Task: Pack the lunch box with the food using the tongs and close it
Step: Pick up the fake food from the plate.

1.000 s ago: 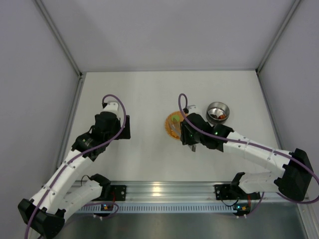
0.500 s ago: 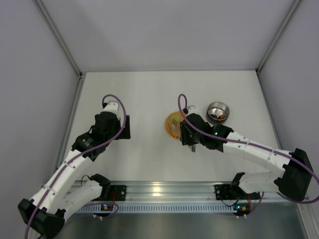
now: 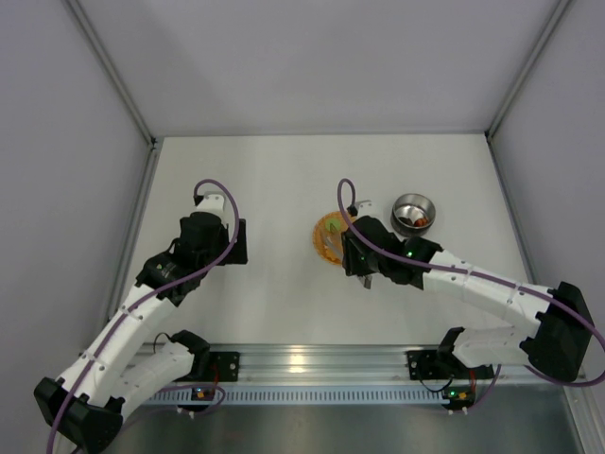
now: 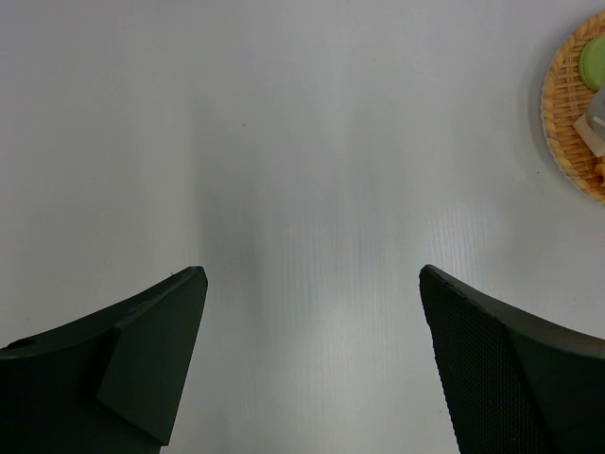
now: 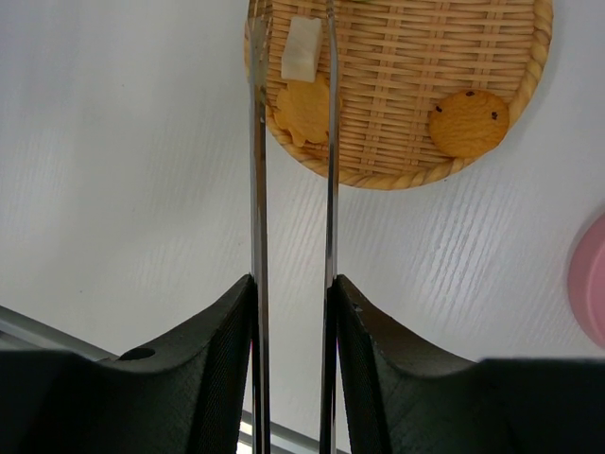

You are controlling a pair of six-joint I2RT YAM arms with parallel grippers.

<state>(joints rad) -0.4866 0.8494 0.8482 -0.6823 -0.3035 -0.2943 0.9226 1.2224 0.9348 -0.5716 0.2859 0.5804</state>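
My right gripper [image 5: 294,284] [image 3: 354,248] is shut on the tongs [image 5: 257,189], one silver arm pressed against each finger. The two arms reach forward over the near rim of the orange woven plate [image 5: 416,66] [image 3: 326,241]. Between them on the plate lie a white piece of food [image 5: 302,47] and a flat orange piece [image 5: 304,109]. A round orange piece with dark dots [image 5: 468,123] sits to the right. The lunch box [image 3: 413,213], a steel bowl with some food inside, stands right of the plate. Its pink lid [image 5: 591,293] shows at the frame edge. My left gripper [image 4: 312,274] [image 3: 238,241] is open over bare table.
The left wrist view catches the plate's edge [image 4: 567,123] with a green disc [image 4: 596,61] at the far right. Grey walls close the table on three sides. A metal rail [image 3: 312,364] runs along the near edge.
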